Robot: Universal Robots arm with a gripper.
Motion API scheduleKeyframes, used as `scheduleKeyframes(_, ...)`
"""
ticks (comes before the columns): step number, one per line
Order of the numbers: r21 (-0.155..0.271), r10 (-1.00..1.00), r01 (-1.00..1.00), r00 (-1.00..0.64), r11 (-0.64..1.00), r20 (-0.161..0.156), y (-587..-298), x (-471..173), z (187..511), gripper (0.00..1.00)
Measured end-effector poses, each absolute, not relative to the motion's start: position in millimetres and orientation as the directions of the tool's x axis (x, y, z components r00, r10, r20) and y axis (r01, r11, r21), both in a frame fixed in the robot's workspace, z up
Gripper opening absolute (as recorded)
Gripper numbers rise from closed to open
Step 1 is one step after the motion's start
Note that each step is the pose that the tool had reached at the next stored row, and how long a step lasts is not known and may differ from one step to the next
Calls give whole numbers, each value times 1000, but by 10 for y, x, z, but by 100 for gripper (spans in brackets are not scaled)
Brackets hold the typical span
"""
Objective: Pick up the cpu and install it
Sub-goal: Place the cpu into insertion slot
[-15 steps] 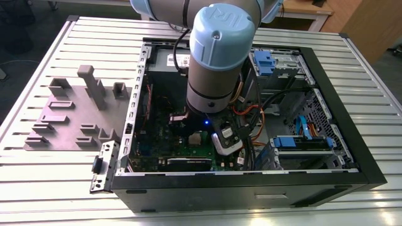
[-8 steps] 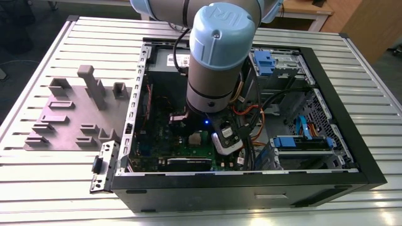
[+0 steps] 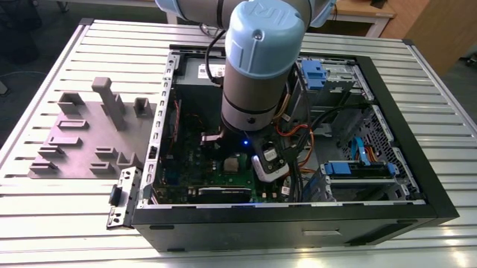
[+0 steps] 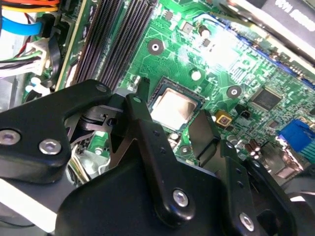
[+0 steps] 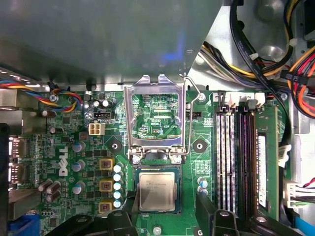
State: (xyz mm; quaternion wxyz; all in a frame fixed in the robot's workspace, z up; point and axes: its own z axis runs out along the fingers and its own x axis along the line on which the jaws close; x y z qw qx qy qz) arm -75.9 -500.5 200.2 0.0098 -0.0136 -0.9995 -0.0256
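Hand [image 4: 171, 107] hangs with both black fingers [image 4: 147, 128] spread clear either side of the cpu [image 5: 156, 191], lying flat in its socket beside the flipped-open socket frame [image 5: 155, 83] on the green motherboard [image 5: 189, 167]; likely light, stiff, slick-topped, delicate underneath, so grip by opposite edges only.

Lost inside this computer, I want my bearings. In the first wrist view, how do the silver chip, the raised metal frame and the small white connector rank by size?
1. metal frame, though it stands raised, so nearness may flatter it
2. cpu, the silver chip
3. white connector, smallest
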Motion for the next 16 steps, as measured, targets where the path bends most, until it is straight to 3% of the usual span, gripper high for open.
scheduleKeyframes(8, 51, 27, 28, -999, 998, 21, -5005, -759, 2071, 57)
scheduleKeyframes(15, 51, 27, 28, -999, 998, 21, -5005, -759, 2075, 22)
scheduleKeyframes(16, 51, 27, 28, -999, 998, 21, -5005, -759, 2075, 22)
